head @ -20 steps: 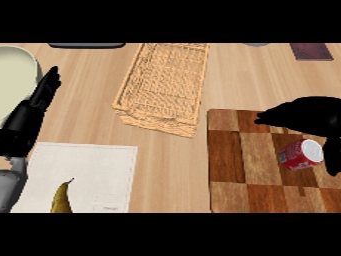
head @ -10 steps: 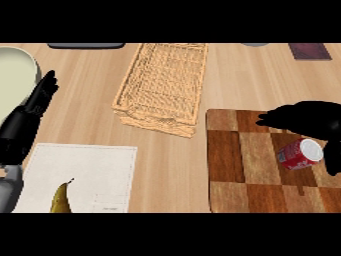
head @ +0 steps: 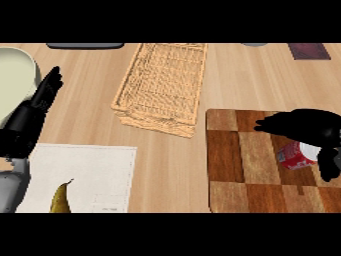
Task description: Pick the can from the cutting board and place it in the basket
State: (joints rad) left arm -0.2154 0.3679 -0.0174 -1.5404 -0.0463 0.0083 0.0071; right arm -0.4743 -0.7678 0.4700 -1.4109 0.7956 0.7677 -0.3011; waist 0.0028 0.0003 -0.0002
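Bright, even light on the counter (head: 232, 90); faint soft shadows, no glare.

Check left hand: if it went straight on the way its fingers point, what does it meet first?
Likely nothing close. The left hand points up and slightly right, over bare counter between the pale plate and the basket; height unclear.

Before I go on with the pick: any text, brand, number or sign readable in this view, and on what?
None can be read.
Can: red with white patches that may be a label, too blurred to read and partly hidden by the right hand.
White sheet: faint marks near its lower edge, too small to read.
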